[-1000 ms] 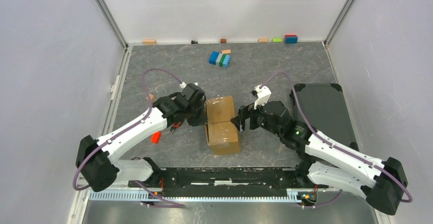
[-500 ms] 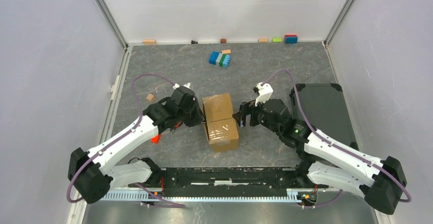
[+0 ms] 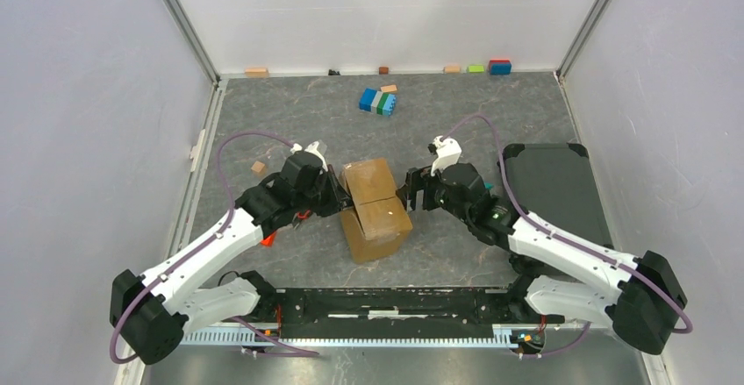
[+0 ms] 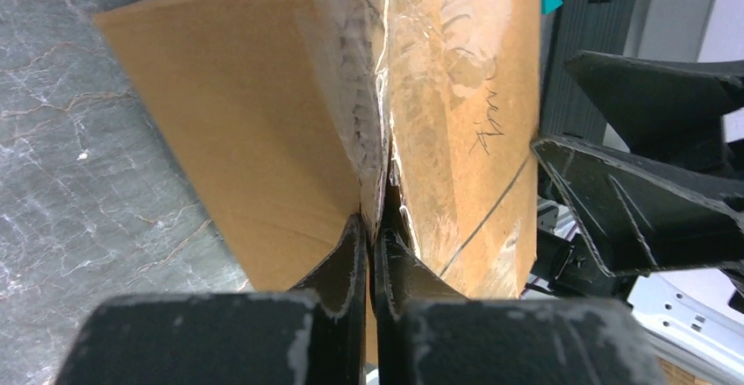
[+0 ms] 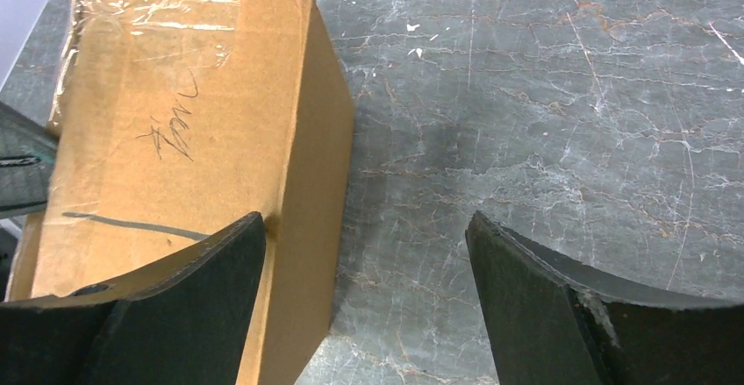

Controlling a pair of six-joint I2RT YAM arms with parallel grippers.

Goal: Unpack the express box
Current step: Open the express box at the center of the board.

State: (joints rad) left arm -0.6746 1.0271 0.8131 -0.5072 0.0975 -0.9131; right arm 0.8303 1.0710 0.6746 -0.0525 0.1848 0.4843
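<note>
The express box (image 3: 377, 214) is a brown cardboard carton with clear tape, tipped up off the grey floor between my arms. My left gripper (image 3: 340, 199) is shut on the taped edge at the box's left side. In the left wrist view the fingertips (image 4: 354, 243) pinch cardboard at the seam of the box (image 4: 263, 113). My right gripper (image 3: 411, 195) is open at the box's right side. In the right wrist view (image 5: 364, 245) its left finger lies over the top edge of the box (image 5: 175, 139) and its right finger is over bare floor.
A flat black tray (image 3: 551, 194) lies to the right. A blue-green block cluster (image 3: 378, 102) sits further back, with small blocks along the back wall (image 3: 500, 67). A tan block (image 3: 258, 167) and a red piece (image 3: 268, 238) lie by the left arm.
The box has tipped up and shifted slightly left as my left gripper pulled back with its edge. My right gripper has moved a little further back along the box's right side.
</note>
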